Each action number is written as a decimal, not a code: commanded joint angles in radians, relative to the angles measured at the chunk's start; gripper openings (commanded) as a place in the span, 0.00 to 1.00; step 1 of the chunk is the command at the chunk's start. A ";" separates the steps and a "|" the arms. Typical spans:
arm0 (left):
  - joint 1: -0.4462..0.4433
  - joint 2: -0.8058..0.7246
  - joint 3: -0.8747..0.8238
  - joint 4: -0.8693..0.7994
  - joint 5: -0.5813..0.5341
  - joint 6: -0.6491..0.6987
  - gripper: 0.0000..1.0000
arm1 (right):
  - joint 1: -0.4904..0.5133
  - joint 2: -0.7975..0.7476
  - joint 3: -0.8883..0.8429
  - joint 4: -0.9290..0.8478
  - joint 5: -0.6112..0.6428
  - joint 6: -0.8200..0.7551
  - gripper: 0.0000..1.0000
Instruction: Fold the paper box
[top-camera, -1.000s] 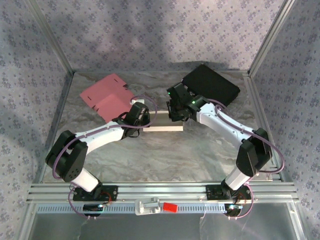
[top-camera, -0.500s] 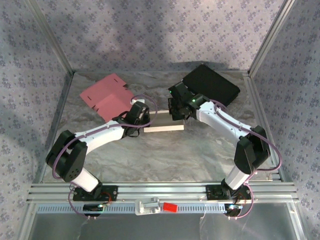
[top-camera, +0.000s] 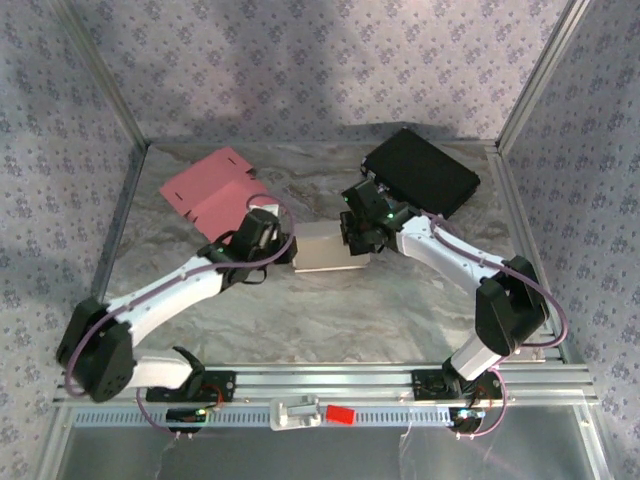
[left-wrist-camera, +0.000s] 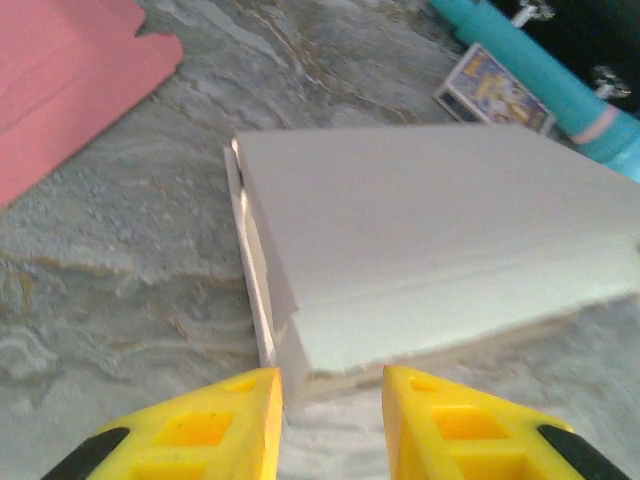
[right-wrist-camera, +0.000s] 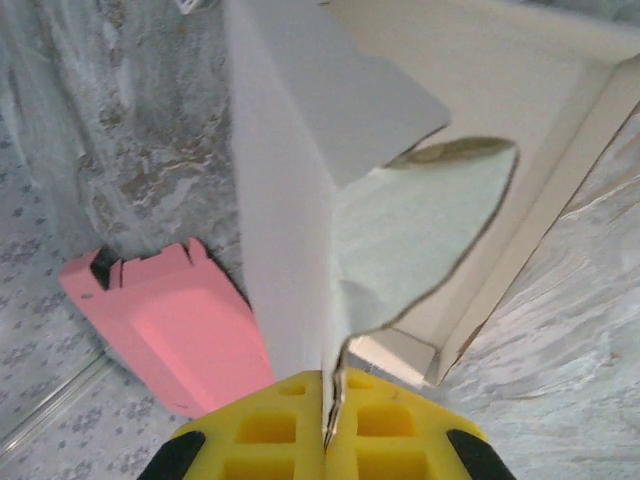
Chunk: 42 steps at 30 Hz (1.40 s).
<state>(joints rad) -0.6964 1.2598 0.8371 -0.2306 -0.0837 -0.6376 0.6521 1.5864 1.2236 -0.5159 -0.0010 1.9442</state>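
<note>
We logged the pink card (top-camera: 205, 195) partly covered by the left arm, the left gripper (left-wrist-camera: 330, 415) parted and empty at a corner of the white paper box (top-camera: 325, 248) lying mid-way across the table (top-camera: 350, 310), and the right gripper (right-wrist-camera: 330, 405) pinched shut on its flap (right-wrist-camera: 420, 230), the box interior unclear.

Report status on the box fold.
Right gripper shut on a flap of the white box. Left gripper open at the box's other end, holding nothing. Pink sheet, black case lie apart.

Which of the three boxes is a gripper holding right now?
The white box in the middle: the right gripper pinches its flap. The pink box and the black box lie untouched farther back.
</note>
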 joint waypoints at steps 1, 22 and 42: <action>-0.002 -0.133 -0.060 -0.020 0.056 -0.061 0.33 | 0.005 -0.028 -0.022 -0.026 0.001 -0.032 0.00; 0.143 0.213 0.026 0.118 0.322 -0.294 0.39 | 0.017 -0.060 -0.196 0.089 -0.014 -0.105 0.00; 0.136 0.334 0.036 0.167 0.347 -0.283 0.19 | 0.002 -0.062 -0.214 0.081 -0.041 -0.119 0.00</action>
<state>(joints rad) -0.5564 1.5955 0.8661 -0.0776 0.2478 -0.9272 0.6582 1.5440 1.0298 -0.3916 -0.0349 1.8465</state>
